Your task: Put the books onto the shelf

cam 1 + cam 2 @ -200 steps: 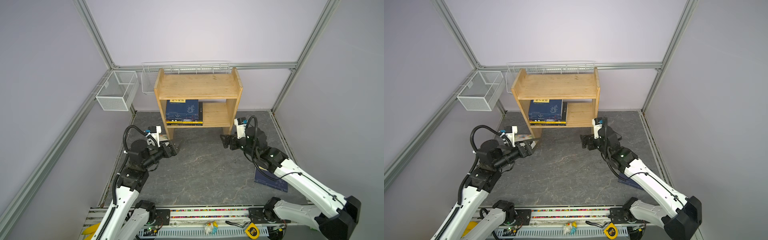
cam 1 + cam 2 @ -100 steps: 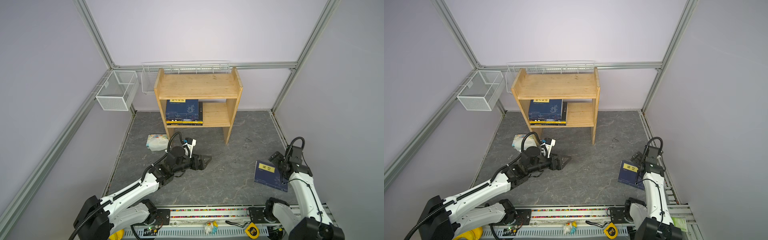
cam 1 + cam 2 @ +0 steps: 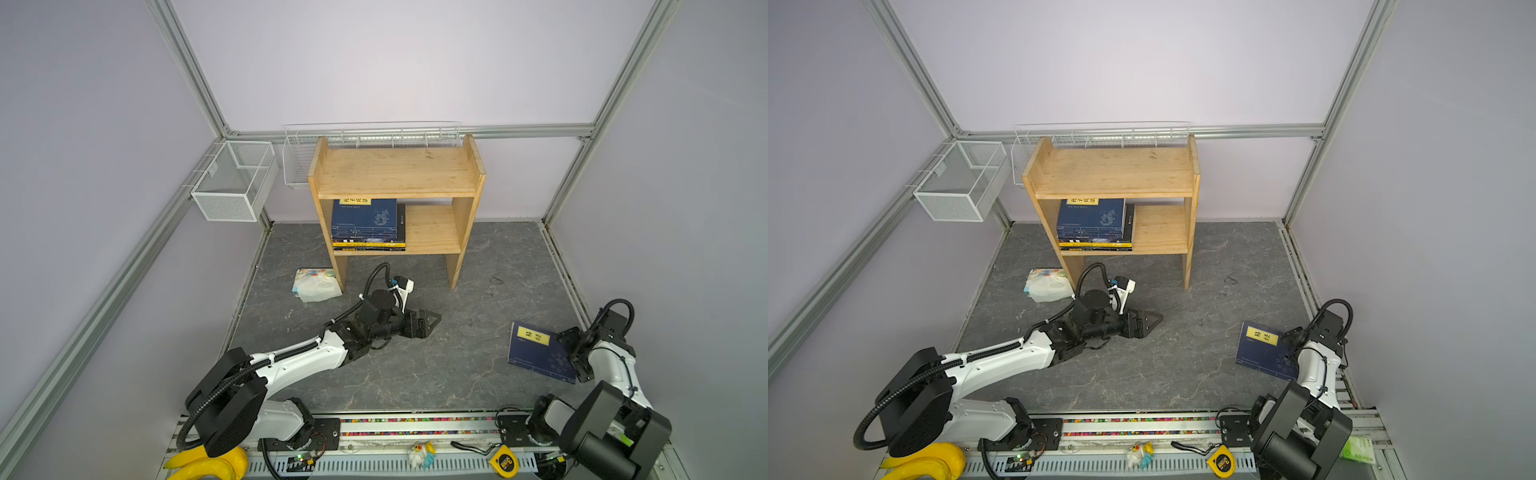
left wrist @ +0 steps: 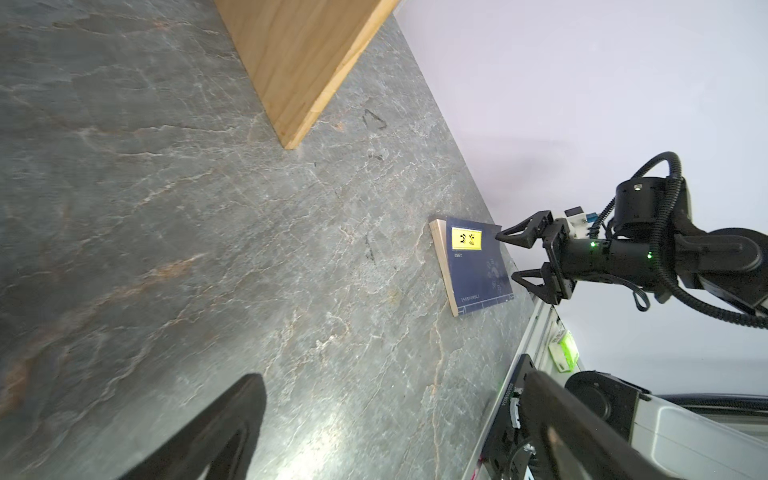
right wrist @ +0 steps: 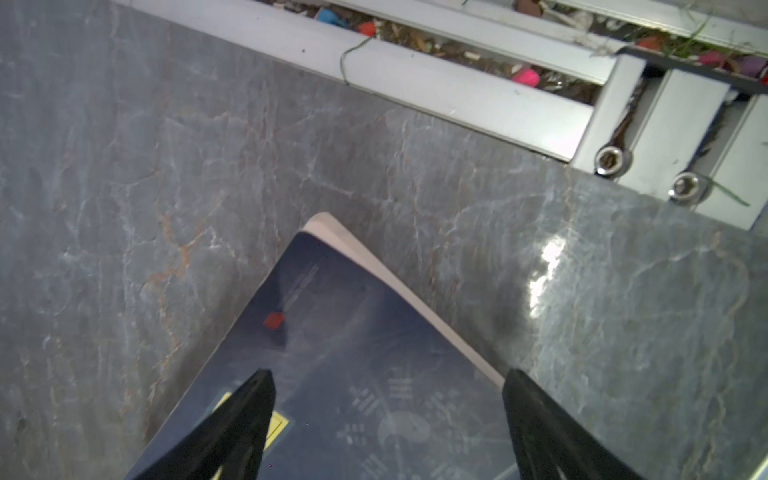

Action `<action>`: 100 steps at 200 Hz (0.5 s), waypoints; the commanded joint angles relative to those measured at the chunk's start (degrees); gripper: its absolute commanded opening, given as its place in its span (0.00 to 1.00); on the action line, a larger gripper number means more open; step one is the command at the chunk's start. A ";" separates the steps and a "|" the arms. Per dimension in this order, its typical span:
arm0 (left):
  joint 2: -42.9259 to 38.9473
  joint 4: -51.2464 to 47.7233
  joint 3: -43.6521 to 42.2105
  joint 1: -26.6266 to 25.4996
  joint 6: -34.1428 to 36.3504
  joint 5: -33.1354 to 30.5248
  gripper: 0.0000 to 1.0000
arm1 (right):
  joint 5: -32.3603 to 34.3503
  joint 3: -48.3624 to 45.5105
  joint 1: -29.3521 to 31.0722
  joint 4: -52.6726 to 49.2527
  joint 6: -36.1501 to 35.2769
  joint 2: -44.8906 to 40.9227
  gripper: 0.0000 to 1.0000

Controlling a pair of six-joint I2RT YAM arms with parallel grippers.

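A wooden shelf (image 3: 397, 174) stands at the back, and several books (image 3: 365, 226) lie stacked on the left of its lower board. One navy book with a yellow label (image 3: 536, 347) (image 3: 1260, 349) lies flat on the floor at the right. My right gripper (image 3: 570, 351) (image 5: 388, 372) is open, its jaws spread over that book's right side, and nothing is gripped. The left wrist view shows the same gripper (image 4: 505, 257) at the book (image 4: 476, 266). My left gripper (image 3: 432, 322) (image 4: 392, 376) is open and empty, low over the bare mid-floor, pointing toward the book.
A white floral packet (image 3: 316, 284) lies beside the shelf's left leg. Wire baskets (image 3: 232, 183) hang on the left and back walls. The front rail carries a tape measure (image 3: 503, 461), a small toy (image 3: 419, 453) and a yellow object (image 3: 208, 463).
A second ago both grippers were up by the shelf front. The left has since reached low to the mid-floor and the right has drawn back to the book at the right.
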 commanded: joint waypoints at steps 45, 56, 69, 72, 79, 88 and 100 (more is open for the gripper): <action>9.24 2.96 7.80 -1.02 -0.36 1.94 0.96 | -9.45 -3.06 0.00 5.57 1.91 3.93 0.95; 11.93 2.53 9.95 -1.25 -0.53 2.57 0.95 | -10.47 -3.92 1.83 5.59 4.21 1.80 0.95; 14.86 2.64 11.86 -1.59 -1.47 3.08 0.95 | -9.82 -3.92 4.95 4.53 6.35 -0.05 0.95; 15.50 2.73 12.27 -1.73 -1.71 3.20 0.94 | -9.58 -3.83 5.49 4.27 6.72 -0.37 0.95; 16.87 2.69 13.13 -1.93 -2.27 3.46 0.94 | -9.28 -3.72 6.58 3.49 7.46 -1.06 0.95; 18.60 2.65 14.10 -2.39 -3.09 3.54 0.94 | -9.30 -3.83 7.31 2.98 8.69 -1.80 0.95; 20.57 2.67 15.23 -3.30 -3.94 3.47 0.93 | -9.87 -4.44 8.59 3.21 10.12 -2.91 0.95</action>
